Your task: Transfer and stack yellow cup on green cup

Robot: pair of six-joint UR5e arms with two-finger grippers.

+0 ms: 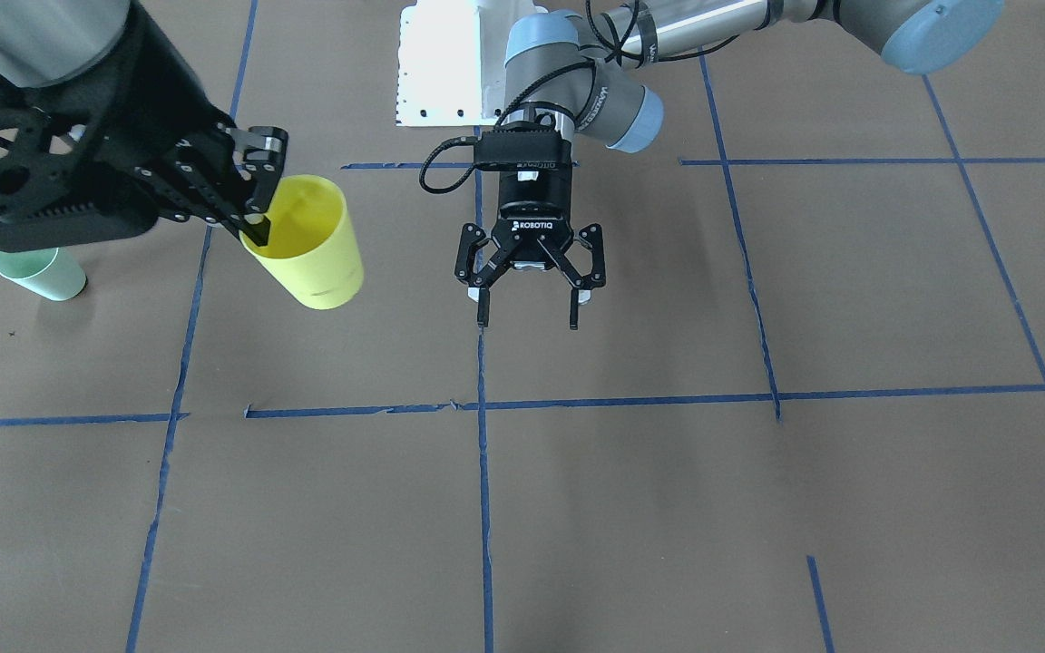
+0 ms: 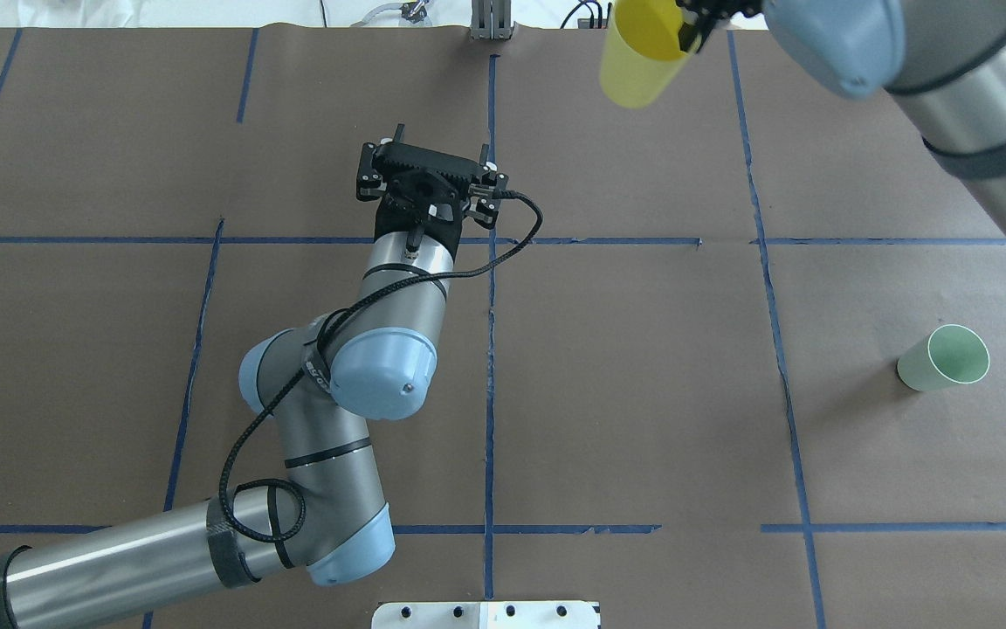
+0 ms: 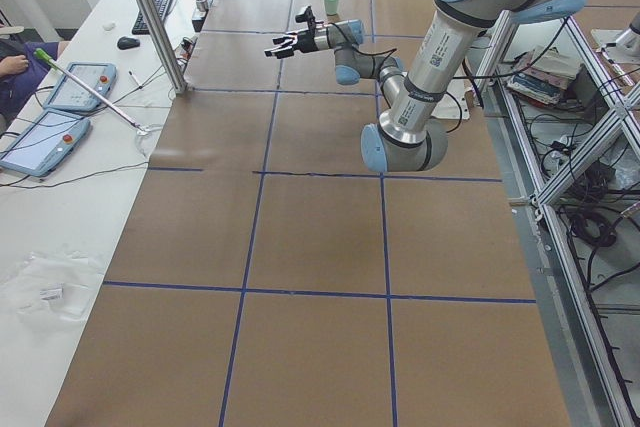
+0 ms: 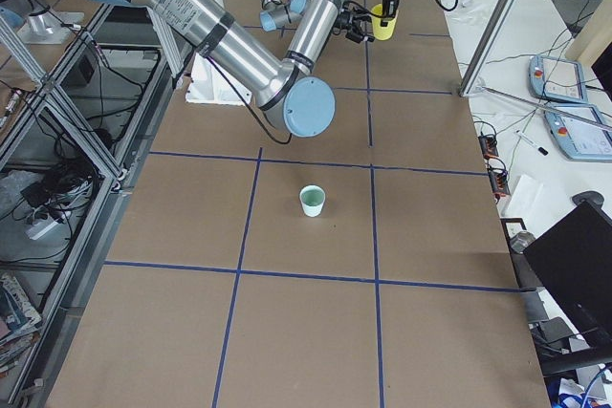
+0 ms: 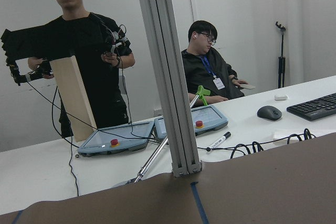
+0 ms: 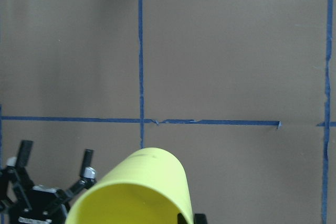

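The yellow cup point(image 1: 309, 245) hangs tilted in the air, pinched at its rim by my right gripper point(image 1: 261, 214), one finger inside the cup and one outside. It also shows in the overhead view point(image 2: 638, 57) and fills the bottom of the right wrist view point(image 6: 136, 195). The green cup point(image 1: 40, 272) stands upright on the table, rim up, well apart from the yellow one point(image 2: 944, 358). My left gripper point(image 1: 527, 313) is open and empty, hovering near the table's middle, to the side of the yellow cup.
Brown paper with a blue tape grid point(image 2: 490, 349) covers the table. A white base plate point(image 1: 445, 63) sits at the robot's side. An aluminium post point(image 5: 168, 77), tablets, a keyboard and two operators are beyond the far edge.
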